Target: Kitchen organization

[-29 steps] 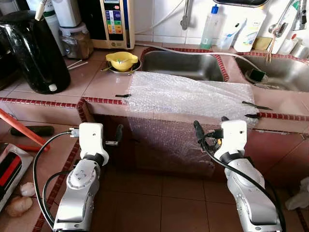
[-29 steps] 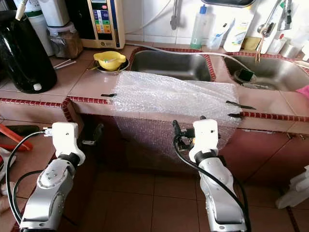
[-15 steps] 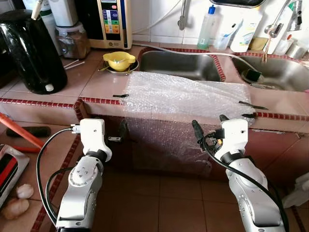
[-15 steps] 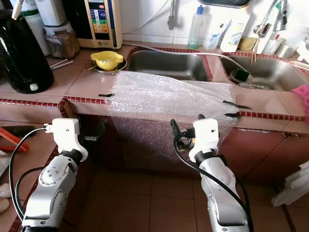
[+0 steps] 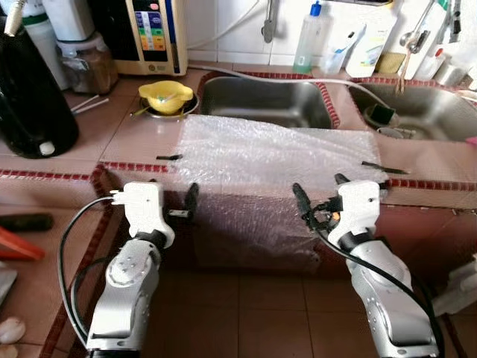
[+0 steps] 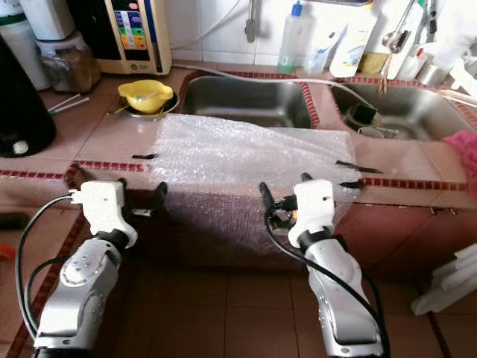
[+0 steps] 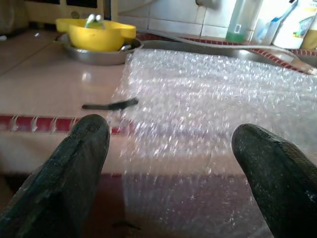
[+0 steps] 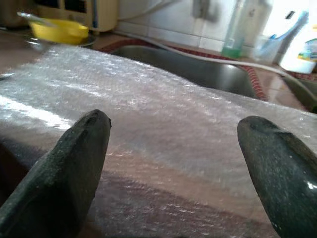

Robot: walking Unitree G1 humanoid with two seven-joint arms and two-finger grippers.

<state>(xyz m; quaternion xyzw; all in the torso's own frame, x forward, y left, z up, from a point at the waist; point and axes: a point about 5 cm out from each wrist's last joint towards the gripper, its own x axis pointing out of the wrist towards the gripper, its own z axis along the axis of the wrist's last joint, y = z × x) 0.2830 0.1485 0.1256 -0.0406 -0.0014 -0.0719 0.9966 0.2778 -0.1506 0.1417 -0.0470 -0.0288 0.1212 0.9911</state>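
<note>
— So, where is the bubble wrap sheet (image 5: 276,153) lying?

— Across the middle of the head view, spread flat on the tiled countertop (image 5: 134,130) in front of the left sink basin (image 5: 264,101). Its long axis runs left to right along the counter edge, and its near part folds over that edge and hangs down the counter front. Black tape strips hold it: one (image 5: 168,157) at its left side, another (image 5: 384,168) at its right.

— And the grippers?

— Both are raised in front of the hanging part, just above the counter edge. The left gripper (image 7: 168,163) is near the sheet's left edge, fingers spread wide with nothing between them. The right gripper (image 8: 173,163) is nearer the sheet's right side, fingers likewise parted and gripping nothing. Both wrist views look over the sheet toward the wall.

— What sits around it?

— A yellow bowl (image 5: 167,94) in a metal dish stands just beyond the sheet's upper left corner. A black kettle (image 5: 30,101) is at the far left, and a water purifier (image 5: 153,33) stands against the wall at upper left. A clear bottle with a blue cap (image 5: 309,37) stands behind the left basin. A second basin (image 5: 425,112) at upper right holds a dark sponge (image 5: 382,113).
</note>
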